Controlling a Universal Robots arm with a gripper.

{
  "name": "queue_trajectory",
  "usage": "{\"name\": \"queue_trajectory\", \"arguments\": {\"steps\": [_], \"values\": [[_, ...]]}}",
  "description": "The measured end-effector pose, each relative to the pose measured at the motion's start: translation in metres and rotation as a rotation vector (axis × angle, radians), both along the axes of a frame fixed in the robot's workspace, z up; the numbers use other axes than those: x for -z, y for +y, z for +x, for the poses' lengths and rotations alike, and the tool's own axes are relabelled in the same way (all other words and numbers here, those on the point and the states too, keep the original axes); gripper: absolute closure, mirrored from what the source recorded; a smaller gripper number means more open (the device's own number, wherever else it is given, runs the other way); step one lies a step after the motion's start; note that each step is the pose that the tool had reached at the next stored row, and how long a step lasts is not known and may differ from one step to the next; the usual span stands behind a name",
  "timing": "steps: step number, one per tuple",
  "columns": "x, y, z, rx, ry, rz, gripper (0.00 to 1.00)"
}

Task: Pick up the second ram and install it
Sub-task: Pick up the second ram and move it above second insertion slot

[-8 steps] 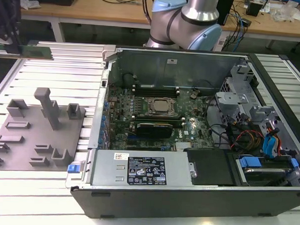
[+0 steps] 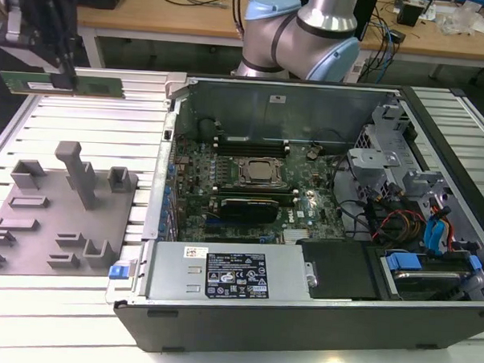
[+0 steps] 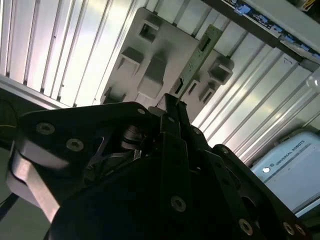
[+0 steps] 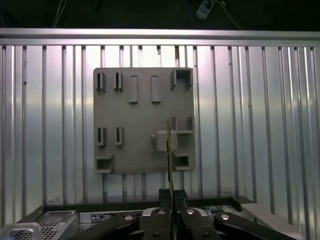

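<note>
Pincer (image 4: 171,194) clamped on second ram (image 2: 97,87), thin long green board, aloft, apart from grey fixture (image 2: 39,229).

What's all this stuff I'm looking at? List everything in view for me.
second ram: one, green, held in the air, at the exterior view's left.
fixture block: one, grey, upright posts, on the table beside the case.
computer case: one, black, open, motherboard exposed.
slatted table: one, silver, under the block and case.
workbench: one, wooden, behind.
robot arm: one, grey and blue, behind the case.
end effector: one, black, shut on the second ram.
</note>
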State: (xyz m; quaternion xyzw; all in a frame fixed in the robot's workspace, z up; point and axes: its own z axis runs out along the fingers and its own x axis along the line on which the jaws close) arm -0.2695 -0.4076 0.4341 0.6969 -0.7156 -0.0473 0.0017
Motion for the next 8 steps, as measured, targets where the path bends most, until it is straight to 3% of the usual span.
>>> {"name": "queue_trajectory", "arguments": {"steps": [4, 8], "values": [[0.0000, 0.0000, 0.0157, 0.000, 0.0026, -0.0001, 0.86], [0.0000, 0.0000, 0.0457, 0.000, 0.0088, -0.0001, 0.86]]}}
